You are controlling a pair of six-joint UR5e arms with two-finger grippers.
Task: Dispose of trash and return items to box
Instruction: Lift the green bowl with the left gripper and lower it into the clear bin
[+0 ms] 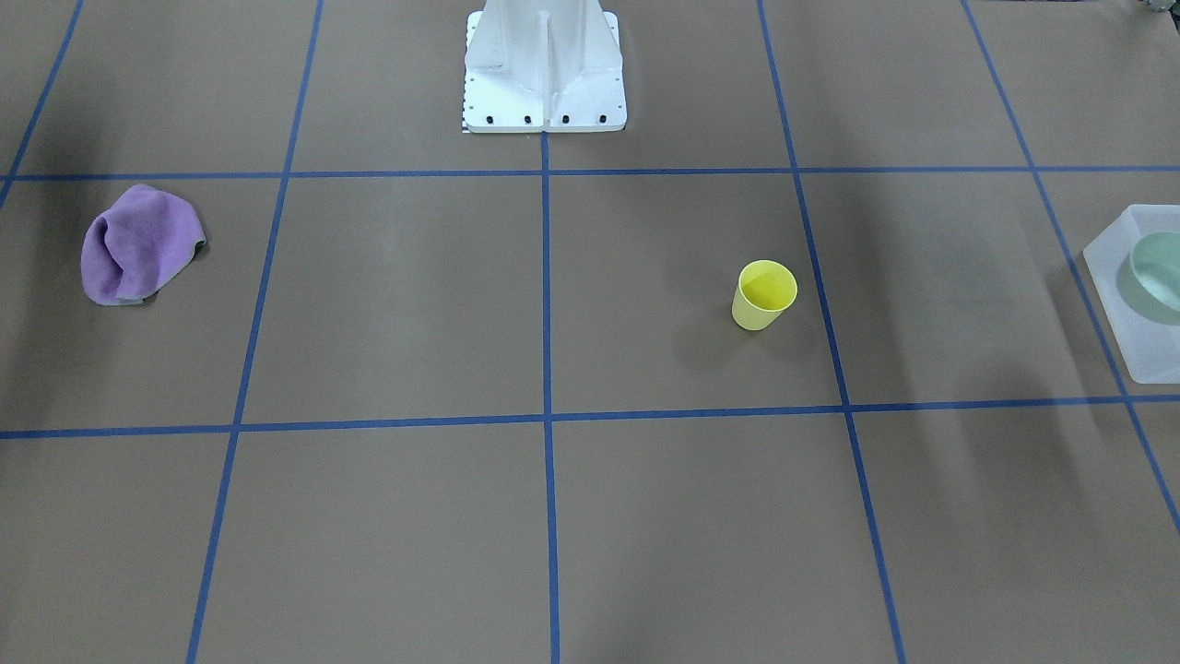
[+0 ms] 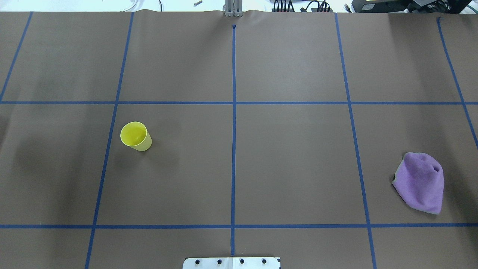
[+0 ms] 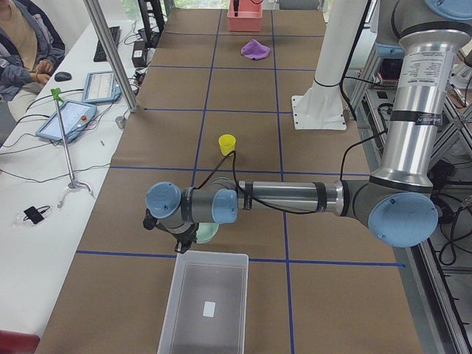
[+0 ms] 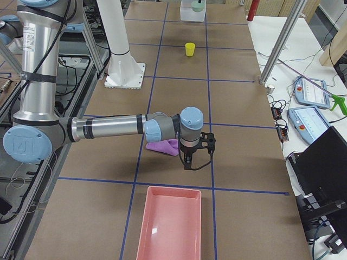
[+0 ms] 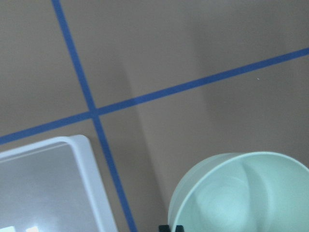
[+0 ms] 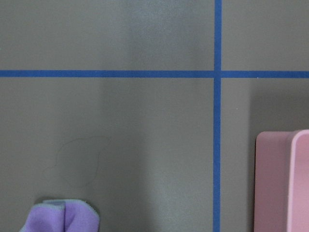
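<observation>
The pale-yellow cup (image 1: 764,295) stands upright on the brown table, left of centre in the overhead view (image 2: 135,136). The sage-green bowl (image 5: 241,193) hangs close under my left wrist camera, its rim at my left gripper (image 5: 169,228), which is shut on it. In the exterior left view the bowl (image 3: 208,233) is at the far edge of the frosted-white box (image 3: 214,254). The box (image 1: 1120,304) lies at the table's end. My right gripper (image 4: 191,160) hovers beside a purple cloth (image 4: 162,146); it is open.
A pink bin (image 4: 168,227) lies at the table's end on my right, its corner in the right wrist view (image 6: 285,179). The purple cloth (image 2: 422,183) lies crumpled near it. The white robot base (image 1: 544,74) stands at the table's middle back. Blue tape lines grid the table.
</observation>
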